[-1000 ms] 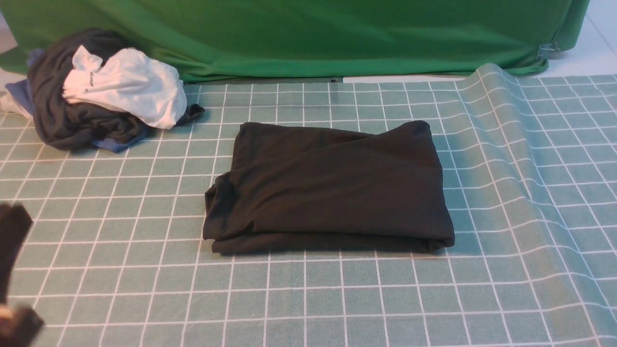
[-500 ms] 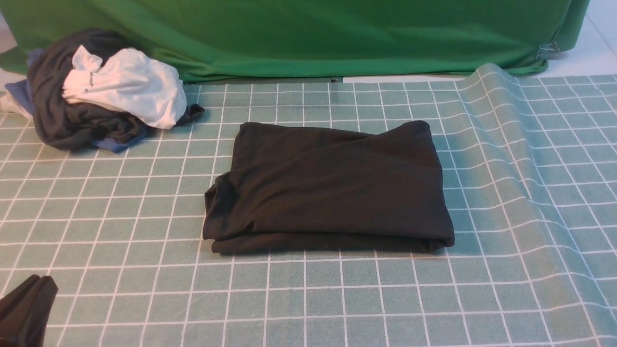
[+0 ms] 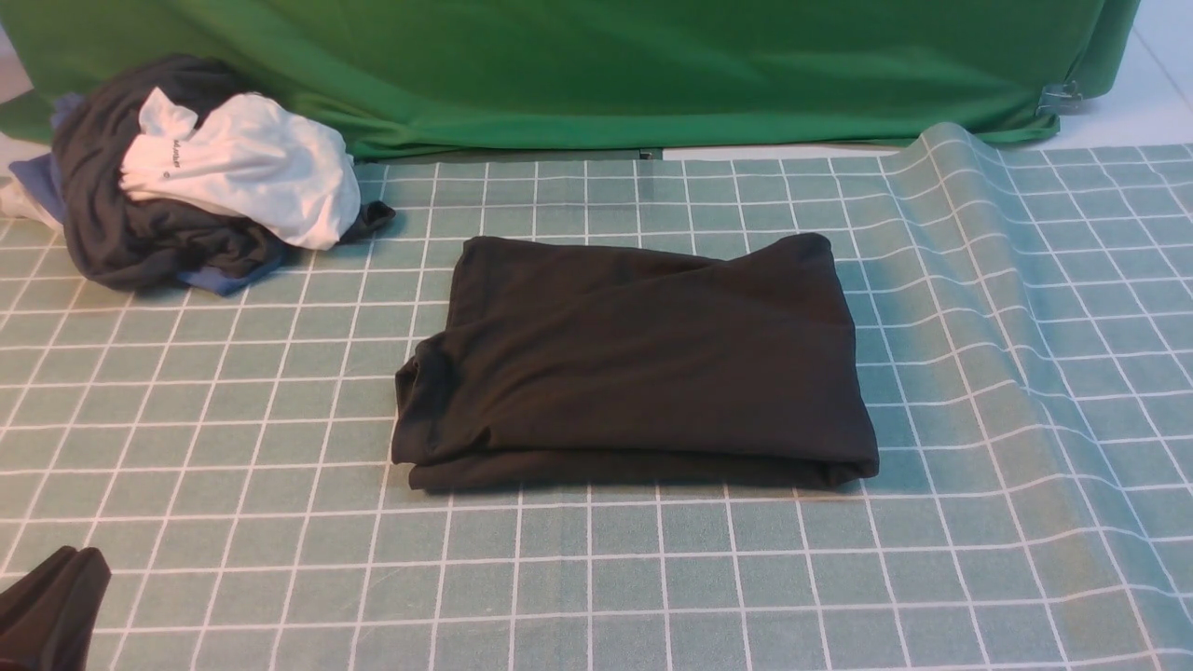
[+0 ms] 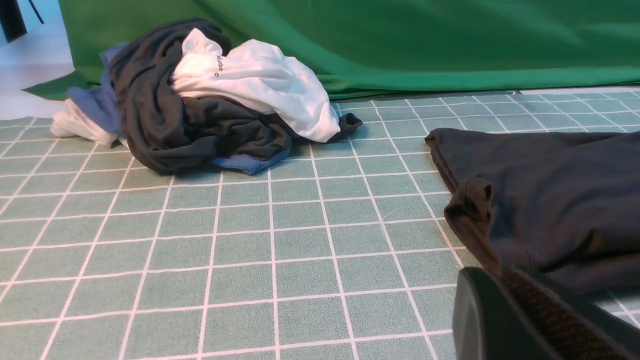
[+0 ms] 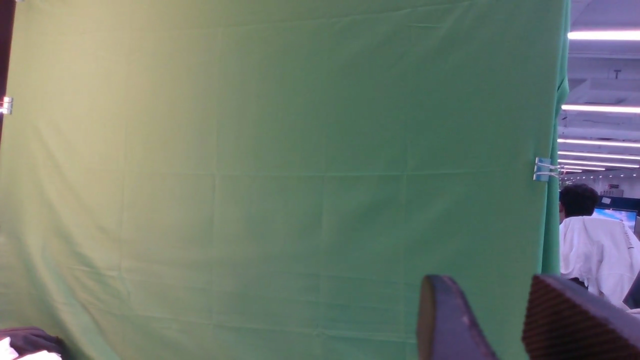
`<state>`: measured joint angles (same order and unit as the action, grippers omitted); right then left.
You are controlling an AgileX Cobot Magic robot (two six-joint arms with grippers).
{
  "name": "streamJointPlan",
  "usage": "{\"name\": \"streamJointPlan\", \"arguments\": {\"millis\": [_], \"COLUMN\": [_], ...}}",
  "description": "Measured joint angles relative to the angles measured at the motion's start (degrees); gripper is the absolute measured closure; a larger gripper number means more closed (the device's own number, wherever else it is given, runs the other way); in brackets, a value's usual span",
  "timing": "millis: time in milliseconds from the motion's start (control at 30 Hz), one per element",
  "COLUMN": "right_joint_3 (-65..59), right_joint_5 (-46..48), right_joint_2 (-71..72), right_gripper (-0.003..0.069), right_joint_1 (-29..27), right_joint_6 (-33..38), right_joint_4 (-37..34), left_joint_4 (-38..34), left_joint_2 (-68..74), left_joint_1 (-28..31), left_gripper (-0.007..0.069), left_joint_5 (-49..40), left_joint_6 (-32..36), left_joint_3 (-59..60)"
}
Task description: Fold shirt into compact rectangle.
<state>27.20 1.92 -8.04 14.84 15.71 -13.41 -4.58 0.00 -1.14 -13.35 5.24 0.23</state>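
At the far left corner of the desk, we have a heap of clothing [image 3: 112, 196], a dark grey garment bundled with a white one that carries small dark lettering, with bits of blue cloth poking out beneath and behind it. Nearer to us on that same side, at the close edge of our view, is our dark, ridged left hand [image 3: 56, 606]. Its fingers are together, well apart from the clothing heap.

In the middle of the desk, which is spread with a grey-green cloth [image 3: 596, 578] checked in white lines, lies the black fabric shirt [image 3: 652, 363], already folded into a wide, uneven bundle. Its left side is crumpled into a small bunched lump, its far edge dips between two raised corners, and a lower layer shows along the near edge. Neither of our hands touches it.

To the right of the shirt, the checked cloth rises in a long rippled ridge. Our right hand [image 5: 477, 320] shows only in its own wrist view, its two fingers apart with nothing between them, in front of a tall green fabric curtain [image 5: 300, 175] held by metal clips.
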Motion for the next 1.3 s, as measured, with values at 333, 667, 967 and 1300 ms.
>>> {"name": "streamJointPlan", "arguments": {"millis": [333,667,967,1300], "right_joint_3": [0.00,0.00,-10.36,-27.66], "right_joint_5": [0.00,0.28,1.97,10.98], "right_joint_2": [0.00,0.00,0.64,5.63], "right_gripper": [0.0421,0.0421,0.0421,0.0420], "right_joint_1": [0.00,0.00,-5.68,-14.41], "right_joint_6": [0.00,0.00,5.95,9.30], "right_joint_4": [0.00,0.00,0.10,1.77], "left_joint_4": [0.24,0.29,0.29,0.29], "left_joint_2": [0.00,0.00,0.00,0.00], "left_joint_1": [0.00,0.00,0.00,0.00], "left_gripper": [0.0613,0.0612,0.0612,0.0612], "left_joint_5": [0.00,0.00,0.00,0.00], "left_joint_6": [0.36,0.69,0.69,0.81], "left_joint_3": [0.00,0.00,0.00,0.00]}}
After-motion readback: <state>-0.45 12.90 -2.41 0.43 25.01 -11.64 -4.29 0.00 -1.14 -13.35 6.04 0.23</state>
